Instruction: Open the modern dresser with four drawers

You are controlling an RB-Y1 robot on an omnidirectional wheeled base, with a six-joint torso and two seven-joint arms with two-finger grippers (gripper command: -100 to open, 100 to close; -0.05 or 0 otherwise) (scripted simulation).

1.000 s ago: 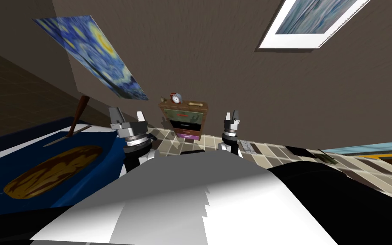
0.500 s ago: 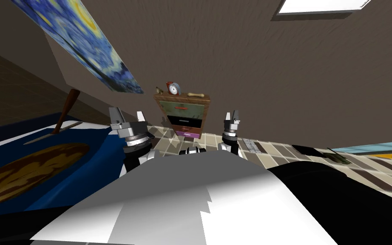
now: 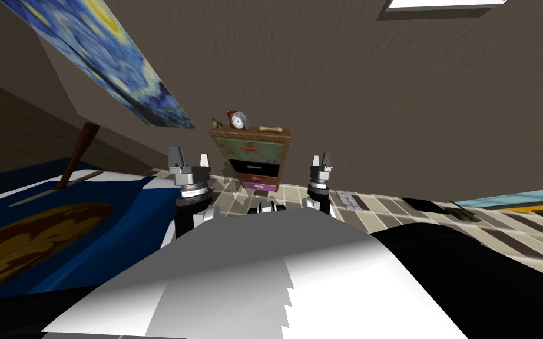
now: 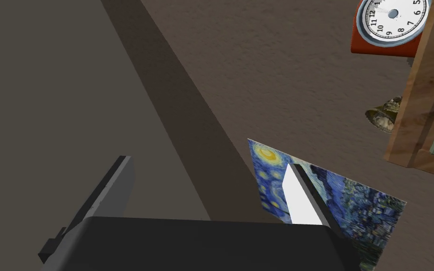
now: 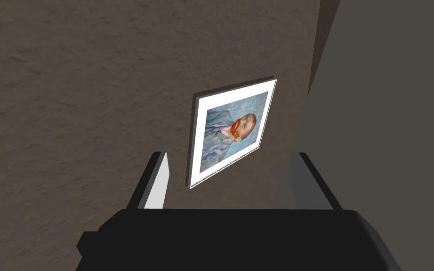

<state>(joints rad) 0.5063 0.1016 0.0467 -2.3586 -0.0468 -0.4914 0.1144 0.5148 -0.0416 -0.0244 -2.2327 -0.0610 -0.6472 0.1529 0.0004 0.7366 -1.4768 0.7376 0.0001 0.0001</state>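
Observation:
The dresser [image 3: 254, 158] stands against the brown wall ahead, a wooden frame with a green drawer front and red handle on top, a black front below and a purple one at the bottom. A red clock [image 3: 238, 120], a small bell [image 3: 216, 123] and a bone-shaped piece [image 3: 270, 129] sit on it. My left gripper [image 3: 188, 160] is raised short of the dresser and off to its left, open and empty. In the left wrist view the open left gripper [image 4: 206, 188] has the dresser's wooden edge [image 4: 423, 94], clock [image 4: 390, 23] and bell [image 4: 384, 115] off to one side. My right gripper [image 3: 322, 160] is raised to the dresser's right, and the right gripper [image 5: 232, 183] stands open and empty.
A bed with a blue cover [image 3: 117, 223] lies close on my left, with a brown oval thing [image 3: 23, 235] and a wooden bat [image 3: 79, 150] on it. Tiled floor [image 3: 300, 197] runs to the dresser. Small items [image 3: 347, 201] lie on the floor to the right.
The whole view has shifted and the dresser stands a little larger: I have moved nearer. My left hand has turned and shifted right, toward the dresser. The right arm has held still.

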